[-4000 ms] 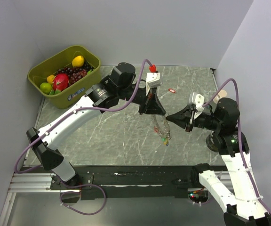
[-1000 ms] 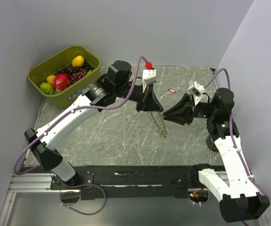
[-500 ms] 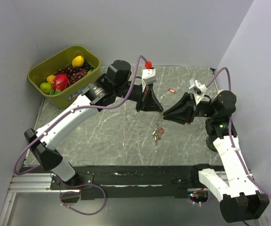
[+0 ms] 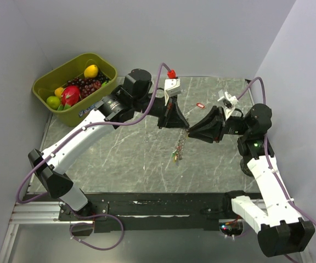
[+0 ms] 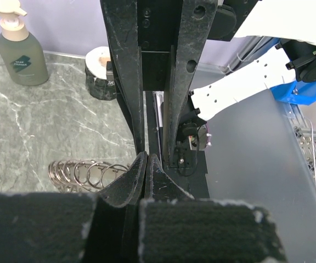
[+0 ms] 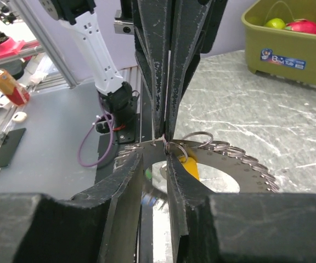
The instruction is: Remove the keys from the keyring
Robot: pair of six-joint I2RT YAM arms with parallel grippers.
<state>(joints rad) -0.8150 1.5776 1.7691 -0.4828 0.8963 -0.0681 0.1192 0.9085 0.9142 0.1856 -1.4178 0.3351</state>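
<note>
The keyring (image 4: pixel 178 147) is a silvery metal loop carrying several small split rings, and it hangs above the table between my two grippers. Tiny keys (image 4: pixel 174 158) dangle at its lower end. My left gripper (image 4: pixel 186 129) is shut on a small ring at the top of it; its closed tips show in the left wrist view (image 5: pixel 146 158), with split rings (image 5: pixel 84 174) beside them. My right gripper (image 4: pixel 191 131) meets it tip to tip. In the right wrist view (image 6: pixel 166 156) its jaws stand narrowly apart around the keyring's rim (image 6: pixel 232 153), beside a yellow key (image 6: pixel 192 167). One red key (image 4: pixel 200 105) lies on the table.
A green bin (image 4: pixel 106 68) of fruit stands at the back left and shows in the right wrist view (image 6: pixel 289 46). A soap bottle (image 5: pixel 21 52) and a tape roll (image 5: pixel 99 74) stand near the right arm's side. Walls close the table on three sides.
Both grippers have kept tip to tip and shifted slightly left and back. The hanging keyring with its keys has swung to the left beneath them.
</note>
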